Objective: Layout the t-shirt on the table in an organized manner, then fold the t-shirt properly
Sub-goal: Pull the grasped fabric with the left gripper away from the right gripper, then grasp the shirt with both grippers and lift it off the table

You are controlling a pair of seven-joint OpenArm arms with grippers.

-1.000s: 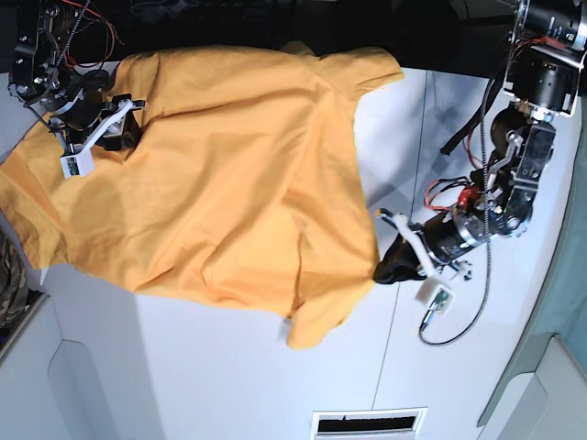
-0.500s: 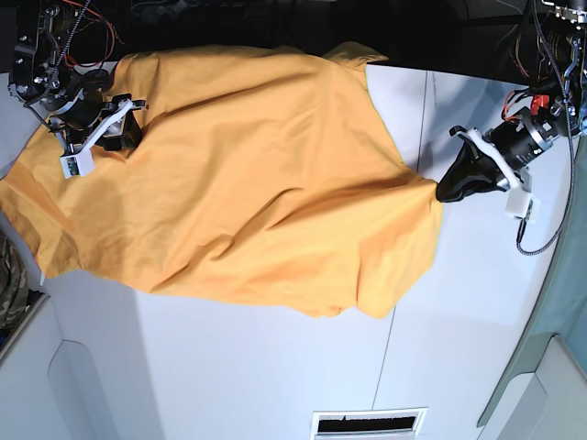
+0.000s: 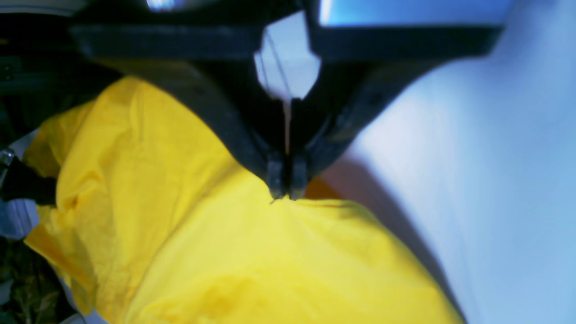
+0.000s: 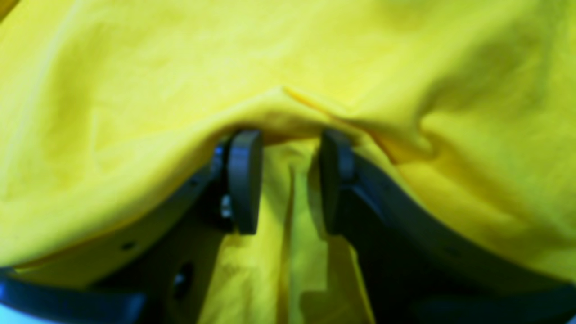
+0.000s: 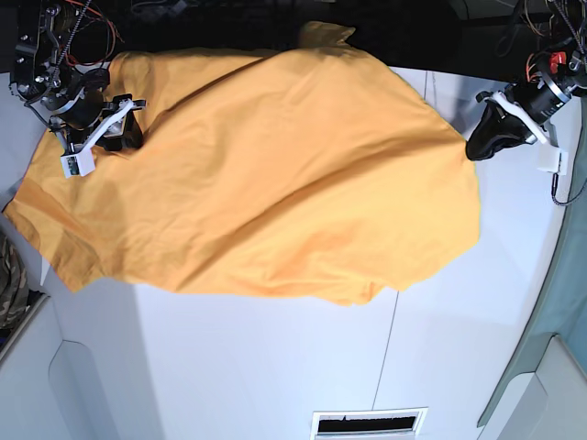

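Observation:
The orange-yellow t-shirt [image 5: 275,174] lies spread wide across the white table [image 5: 275,367], wrinkled, with its collar end at the back edge. My left gripper [image 5: 472,147] is at the shirt's right edge. In the left wrist view the left gripper [image 3: 285,191] is shut on a pinch of the t-shirt [image 3: 225,252], well above the table [image 3: 495,180]. My right gripper [image 5: 128,137] is at the shirt's far left. In the right wrist view the right gripper [image 4: 290,180] has a thick fold of the t-shirt [image 4: 135,90] bunched between its pads, with cloth draped over the tips.
A camouflage-patterned cloth [image 5: 7,275] lies at the left edge. A thin dark seam [image 5: 393,348] runs across the tabletop. A slotted vent [image 5: 367,423] is at the front edge. The table's dark back edge [image 5: 413,37] is close behind the shirt.
My left gripper has moved right and toward the back, dragging the shirt's right edge with it, so the shirt now lies wider and flatter. The right gripper has stayed in place.

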